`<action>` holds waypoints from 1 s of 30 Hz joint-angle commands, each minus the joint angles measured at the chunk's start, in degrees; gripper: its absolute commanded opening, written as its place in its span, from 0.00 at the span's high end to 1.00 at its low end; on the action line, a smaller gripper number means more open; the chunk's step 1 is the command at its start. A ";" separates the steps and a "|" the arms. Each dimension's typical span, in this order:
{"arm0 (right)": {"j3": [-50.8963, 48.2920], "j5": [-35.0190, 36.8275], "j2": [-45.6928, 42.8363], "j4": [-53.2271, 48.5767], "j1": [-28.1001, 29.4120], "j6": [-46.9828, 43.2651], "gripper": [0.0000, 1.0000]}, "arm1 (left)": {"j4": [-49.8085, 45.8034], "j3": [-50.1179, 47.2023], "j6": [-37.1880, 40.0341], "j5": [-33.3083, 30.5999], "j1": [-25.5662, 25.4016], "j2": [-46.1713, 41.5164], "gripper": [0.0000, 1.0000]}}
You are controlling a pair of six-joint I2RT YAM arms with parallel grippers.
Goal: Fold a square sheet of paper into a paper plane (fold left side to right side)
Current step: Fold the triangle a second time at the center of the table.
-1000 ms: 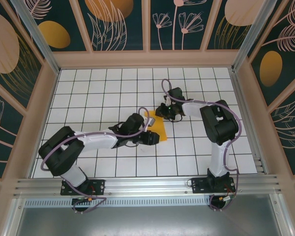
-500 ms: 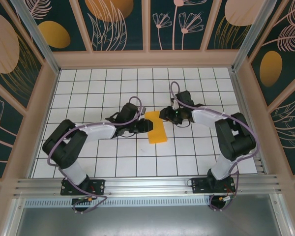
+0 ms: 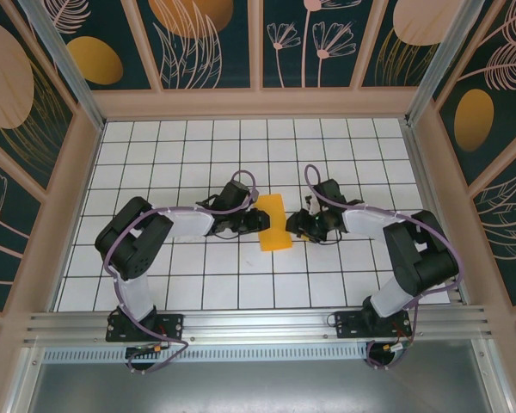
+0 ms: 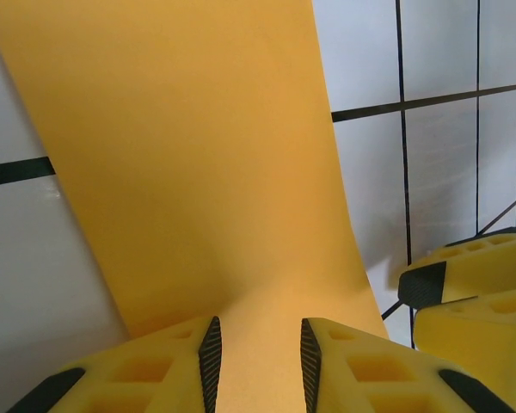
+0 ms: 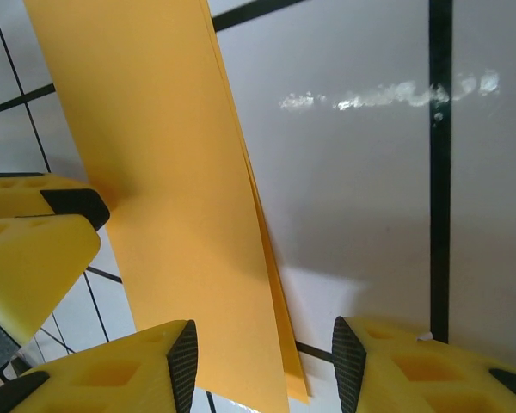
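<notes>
The square sheet of paper (image 3: 275, 231) lies folded in half, a narrow orange-yellow strip on the white tiled table. My left gripper (image 3: 259, 220) rests at its left long edge. In the left wrist view the paper (image 4: 198, 155) runs under and between the fingers, and the left gripper (image 4: 258, 366) stands partly open. My right gripper (image 3: 299, 226) is at the strip's right edge. The right wrist view has the right gripper (image 5: 262, 366) partly open, with the paper (image 5: 163, 172) and its two loose layered edges lying between the pads, apart from both.
The tiled table (image 3: 189, 155) has open floor behind and to both sides of the arms. Wooden walls (image 3: 258, 103) close it in at the back and sides. An aluminium rail (image 3: 258, 323) runs along the near edge.
The right gripper has come from the paper's far end to its right edge and opened. The left gripper shifted back to the left edge. The paper now lies flat as a folded strip.
</notes>
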 commanded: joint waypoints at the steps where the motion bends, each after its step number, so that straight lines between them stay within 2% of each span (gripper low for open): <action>1: -0.50 -1.45 0.00 -0.32 0.91 1.72 0.51 | -0.30 -1.36 -0.65 -0.75 0.21 -0.02 0.67; 12: 0.78 -1.46 2.62 1.13 2.78 3.30 0.53 | 1.44 -3.90 -1.36 -0.55 0.20 -1.04 0.67; 30: 4.47 -3.19 4.21 5.10 2.56 4.69 0.56 | 1.86 -4.12 -1.17 -0.40 0.24 -1.33 0.68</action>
